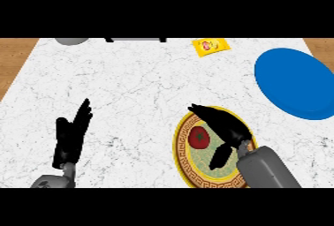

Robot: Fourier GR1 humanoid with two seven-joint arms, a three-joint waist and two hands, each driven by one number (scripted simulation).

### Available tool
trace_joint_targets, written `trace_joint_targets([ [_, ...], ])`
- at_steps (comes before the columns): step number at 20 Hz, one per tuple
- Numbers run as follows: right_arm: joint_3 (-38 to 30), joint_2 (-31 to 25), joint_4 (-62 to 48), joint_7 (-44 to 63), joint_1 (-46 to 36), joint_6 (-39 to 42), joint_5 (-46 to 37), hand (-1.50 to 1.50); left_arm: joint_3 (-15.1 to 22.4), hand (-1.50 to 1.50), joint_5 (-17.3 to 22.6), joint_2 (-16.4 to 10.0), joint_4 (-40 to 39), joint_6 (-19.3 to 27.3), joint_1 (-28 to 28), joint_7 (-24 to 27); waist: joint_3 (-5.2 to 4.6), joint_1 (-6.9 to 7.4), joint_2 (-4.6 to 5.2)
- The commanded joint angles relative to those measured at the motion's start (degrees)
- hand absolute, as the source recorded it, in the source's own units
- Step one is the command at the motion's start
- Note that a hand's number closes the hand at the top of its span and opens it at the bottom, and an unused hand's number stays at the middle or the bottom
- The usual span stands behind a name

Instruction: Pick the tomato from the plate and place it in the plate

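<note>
Head view has the right hand (225, 126) spread open over the patterned plate (181, 163), holding nothing, with the tomato (199, 137) sitting on the plate between fingers and thumb, so I'd go lower and curl around its middle before lifting toward the blue plate (294, 84), left hand (72, 139) just resting open.

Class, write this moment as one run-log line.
right hand: open over patterned plate | tomato: on it, ungrasped | blue plate: far right | left hand: open, resting

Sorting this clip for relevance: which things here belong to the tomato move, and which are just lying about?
Job: tomato; patterned plate under it; blue plate; right hand, open over the tomato.
Lying about: yellow packet; grey object at the far edge; left hand, resting open at left.
</note>
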State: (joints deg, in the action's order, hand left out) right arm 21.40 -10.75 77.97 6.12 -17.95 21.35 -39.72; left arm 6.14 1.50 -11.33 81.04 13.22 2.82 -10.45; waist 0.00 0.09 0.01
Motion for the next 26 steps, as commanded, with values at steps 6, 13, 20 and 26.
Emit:
trace_joint_targets([
  [6,-3.44,2.70,-8.49,-6.38,-0.75,-1.54,-5.87,-1.50,-2.60,0.00,-0.94,0.65,5.45,-3.38,-3.04,-2.72,0.01,0.13,-0.01],
  [13,-2.76,3.86,-9.28,-10.66,-2.09,-6.56,-10.98,1.50,-2.69,0.00,-3.37,1.94,6.22,-2.33,-1.39,-5.29,0.01,0.11,-0.04],
  [20,-6.64,4.02,-9.40,-9.96,-3.11,-15.13,-14.02,1.50,-1.49,0.00,-4.81,3.11,7.67,-2.31,-4.65,-3.31,0.02,0.24,-0.08],
  [26,-17.82,-0.45,-14.58,-5.11,-12.31,-19.04,-13.62,1.50,-1.60,0.00,-5.60,4.07,4.68,-1.53,-0.94,-3.44,0.02,0.54,0.28],
])
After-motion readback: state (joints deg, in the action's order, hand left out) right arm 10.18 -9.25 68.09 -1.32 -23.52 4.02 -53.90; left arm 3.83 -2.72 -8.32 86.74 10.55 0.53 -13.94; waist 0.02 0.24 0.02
